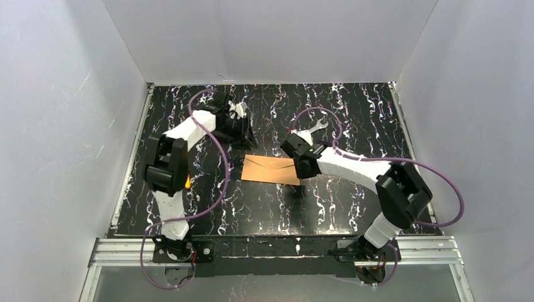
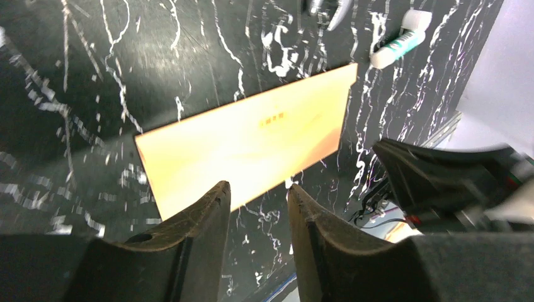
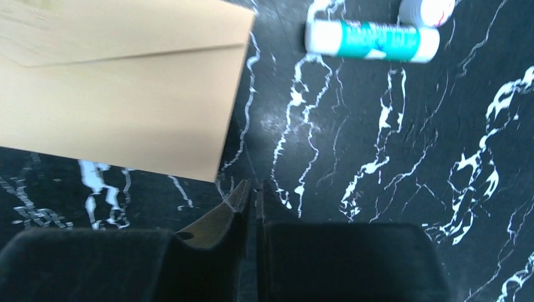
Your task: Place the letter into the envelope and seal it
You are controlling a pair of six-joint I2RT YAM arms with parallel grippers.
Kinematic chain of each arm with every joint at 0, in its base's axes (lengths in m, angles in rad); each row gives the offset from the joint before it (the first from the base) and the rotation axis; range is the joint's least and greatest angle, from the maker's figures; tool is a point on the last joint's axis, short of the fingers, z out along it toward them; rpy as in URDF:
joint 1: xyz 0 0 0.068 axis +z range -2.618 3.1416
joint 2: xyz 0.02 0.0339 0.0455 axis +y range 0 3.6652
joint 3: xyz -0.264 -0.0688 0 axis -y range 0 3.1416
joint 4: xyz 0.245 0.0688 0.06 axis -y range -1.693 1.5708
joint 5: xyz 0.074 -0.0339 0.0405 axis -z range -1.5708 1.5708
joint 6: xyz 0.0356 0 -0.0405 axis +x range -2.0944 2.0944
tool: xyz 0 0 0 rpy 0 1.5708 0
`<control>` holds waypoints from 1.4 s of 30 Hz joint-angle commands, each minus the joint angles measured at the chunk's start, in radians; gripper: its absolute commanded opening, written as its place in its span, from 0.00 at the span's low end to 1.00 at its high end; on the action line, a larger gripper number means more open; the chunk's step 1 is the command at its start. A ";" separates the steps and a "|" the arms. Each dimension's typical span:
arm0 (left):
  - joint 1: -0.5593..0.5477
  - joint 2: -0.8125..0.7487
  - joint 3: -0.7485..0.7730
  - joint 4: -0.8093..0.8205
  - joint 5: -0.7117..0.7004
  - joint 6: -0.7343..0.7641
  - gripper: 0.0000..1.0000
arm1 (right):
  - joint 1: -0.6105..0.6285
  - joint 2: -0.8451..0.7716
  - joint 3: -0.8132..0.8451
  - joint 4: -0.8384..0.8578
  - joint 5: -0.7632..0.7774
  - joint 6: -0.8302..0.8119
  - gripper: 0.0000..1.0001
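Note:
The orange-brown envelope [image 1: 271,169] lies flat in the middle of the black marbled table, its flap folded down. It also shows in the left wrist view [image 2: 252,143] and in the right wrist view [image 3: 119,94]. The letter is not in view. My left gripper [image 1: 244,133] hovers past the envelope's far left corner, jaws open and empty [image 2: 258,192]. My right gripper [image 1: 293,147] is at the envelope's right end, jaws shut on nothing [image 3: 254,185], just off the envelope's corner.
A white and teal glue stick [image 3: 371,38] lies on the table beyond the right gripper, with its cap [image 3: 428,9] beside it; it also shows in the left wrist view [image 2: 400,39]. White walls enclose the table.

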 commanded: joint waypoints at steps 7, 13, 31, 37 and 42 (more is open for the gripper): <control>0.007 -0.479 -0.168 -0.069 -0.398 0.019 0.66 | -0.010 0.103 0.013 -0.040 0.008 0.043 0.14; 0.012 -0.661 -0.197 -0.151 -0.596 0.080 0.98 | -0.007 0.148 0.027 -0.023 -0.028 0.024 0.12; 0.026 -0.866 -0.179 -0.217 -1.043 0.050 0.98 | 0.028 0.127 0.070 0.125 -0.260 -0.118 0.13; 0.030 -0.868 -0.170 -0.217 -1.114 0.002 0.98 | -0.020 -0.031 0.024 0.055 -0.135 -0.344 0.40; 0.034 -0.878 -0.150 -0.174 -1.027 0.022 0.98 | -0.086 0.036 0.130 -0.054 -0.069 -0.672 0.48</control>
